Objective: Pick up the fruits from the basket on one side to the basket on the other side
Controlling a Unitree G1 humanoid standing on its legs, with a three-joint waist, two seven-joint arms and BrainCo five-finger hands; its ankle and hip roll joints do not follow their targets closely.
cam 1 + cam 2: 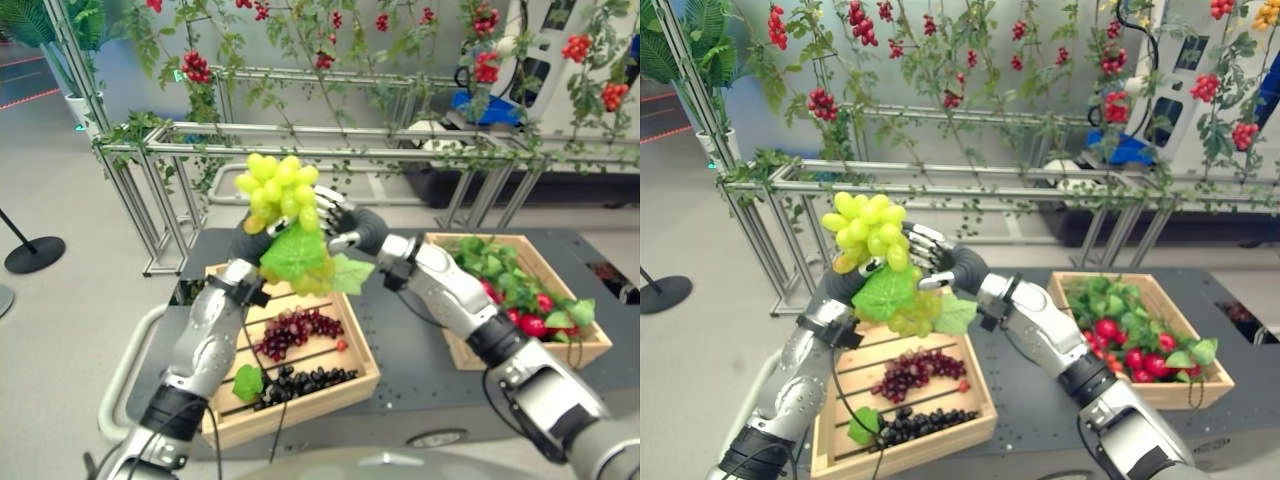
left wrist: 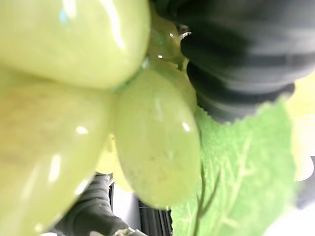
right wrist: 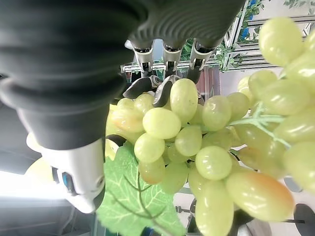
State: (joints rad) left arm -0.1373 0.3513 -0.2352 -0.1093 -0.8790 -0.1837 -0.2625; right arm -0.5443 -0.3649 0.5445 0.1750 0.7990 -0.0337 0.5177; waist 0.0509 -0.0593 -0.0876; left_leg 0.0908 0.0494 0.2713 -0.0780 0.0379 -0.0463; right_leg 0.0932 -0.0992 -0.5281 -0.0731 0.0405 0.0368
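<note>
A bunch of green grapes (image 1: 278, 188) with green leaves (image 1: 294, 254) is held up in the air above the left wooden basket (image 1: 352, 392). My left hand (image 1: 249, 243) grips it from below, its fingers mostly buried under the fruit. From the right, my right hand (image 1: 347, 226) meets the bunch. Its fingers (image 3: 170, 55) rest open against the grapes (image 3: 183, 129) and its thumb comes in from beneath. The left basket holds dark red grapes (image 1: 298, 330) and black grapes (image 1: 302, 381). Red fruits (image 1: 530, 322) lie among leaves in the right basket (image 1: 590, 350).
Both baskets stand on a dark grey table (image 1: 410, 360). Behind it runs a metal frame (image 1: 330, 140) hung with vines and red berry clusters. A black post base (image 1: 34, 254) stands on the floor at far left.
</note>
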